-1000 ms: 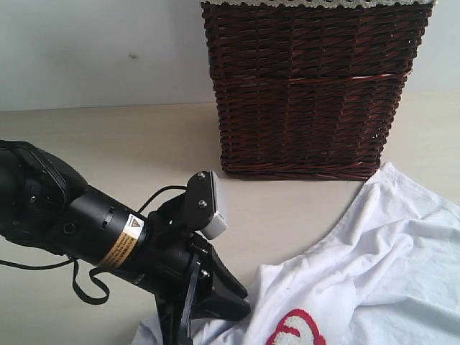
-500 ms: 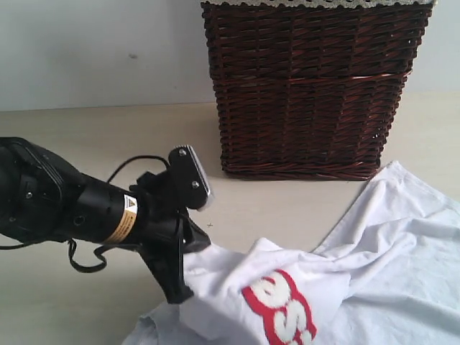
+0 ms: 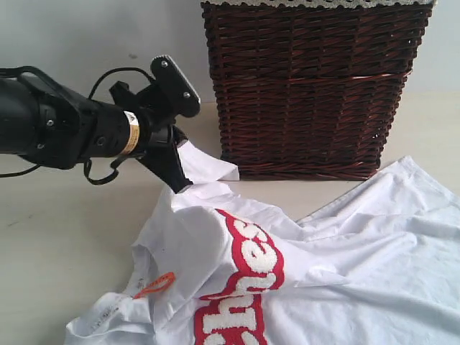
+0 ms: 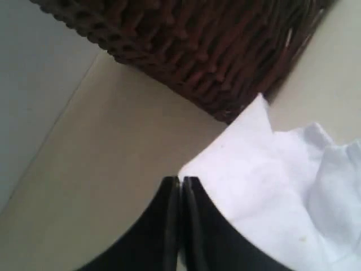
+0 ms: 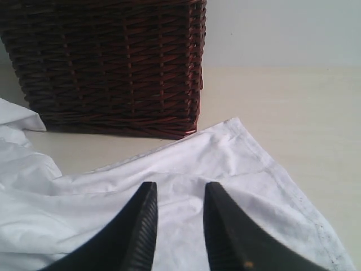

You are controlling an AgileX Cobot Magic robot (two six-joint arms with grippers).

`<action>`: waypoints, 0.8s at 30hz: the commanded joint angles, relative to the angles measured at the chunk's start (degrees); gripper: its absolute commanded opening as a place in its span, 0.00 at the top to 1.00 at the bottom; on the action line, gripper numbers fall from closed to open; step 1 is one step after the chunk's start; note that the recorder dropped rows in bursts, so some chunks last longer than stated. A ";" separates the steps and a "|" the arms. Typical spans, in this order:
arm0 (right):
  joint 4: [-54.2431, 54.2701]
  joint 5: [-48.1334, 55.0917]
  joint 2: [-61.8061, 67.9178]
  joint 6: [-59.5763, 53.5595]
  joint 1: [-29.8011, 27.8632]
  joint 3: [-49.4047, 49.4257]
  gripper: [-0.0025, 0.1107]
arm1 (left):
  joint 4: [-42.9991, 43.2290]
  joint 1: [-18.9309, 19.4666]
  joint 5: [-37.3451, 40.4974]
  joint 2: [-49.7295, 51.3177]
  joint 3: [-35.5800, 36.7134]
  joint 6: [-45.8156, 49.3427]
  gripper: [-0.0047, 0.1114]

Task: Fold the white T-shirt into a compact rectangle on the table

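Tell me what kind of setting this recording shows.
Probably a lab tabletop staged for laundry folding: a crumpled white cotton T-shirt on a plain cream-beige table, with a dark brown wicker basket behind.

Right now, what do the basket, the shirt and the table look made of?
The basket: dark brown woven wicker, slightly glossy strands. The shirt: soft white fabric, probably cotton, creasing and draping. The table: smooth matte cream surface, maybe laminate; unclear.
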 commanded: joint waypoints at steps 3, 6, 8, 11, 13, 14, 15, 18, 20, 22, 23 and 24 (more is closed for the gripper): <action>0.13 -0.12 -0.40 -0.18 0.02 0.30 0.72 | 0.19 0.13 15.90 9.98 -7.01 1.17 0.96; 0.13 -0.12 -0.40 -0.18 0.02 0.30 0.72 | 0.19 0.88 22.40 11.98 -7.28 0.09 0.96; 0.13 -0.12 -0.40 -0.18 0.02 0.30 0.72 | 0.19 2.58 23.40 12.34 -7.28 -3.97 0.96; 0.13 -0.12 -0.40 -0.18 0.02 0.30 0.72 | 0.19 5.40 24.08 12.61 -7.28 -5.80 0.96; 0.13 -0.12 -0.40 -0.18 0.02 0.30 0.72 | 0.19 6.80 24.08 13.10 -7.28 -6.41 0.96; 0.13 -0.12 -0.40 -0.18 0.02 0.30 0.72 | 0.19 7.26 24.19 13.57 -7.28 -6.41 0.96; 0.13 -0.12 -0.40 -0.18 0.02 0.30 0.72 | 0.19 7.51 24.18 14.11 -7.28 -6.54 0.96; 0.13 -0.12 -0.40 -0.18 0.02 0.30 0.72 | 0.19 7.59 24.91 14.63 -7.31 -6.66 0.81; 0.13 -0.12 -0.40 -0.18 0.02 0.30 0.72 | 0.19 7.59 25.41 14.63 -7.98 -8.16 0.66; 0.13 -0.12 -0.40 -0.18 0.02 0.30 0.72 | 0.19 7.59 26.58 14.63 -9.00 -10.70 0.51; 0.13 -0.12 -0.40 -0.18 0.02 0.30 0.72 | 0.19 7.59 27.71 14.63 -9.27 -12.02 0.43; 0.13 -0.12 -0.40 -0.18 0.02 0.30 0.72 | 0.19 7.46 28.78 14.39 -9.50 -12.33 0.37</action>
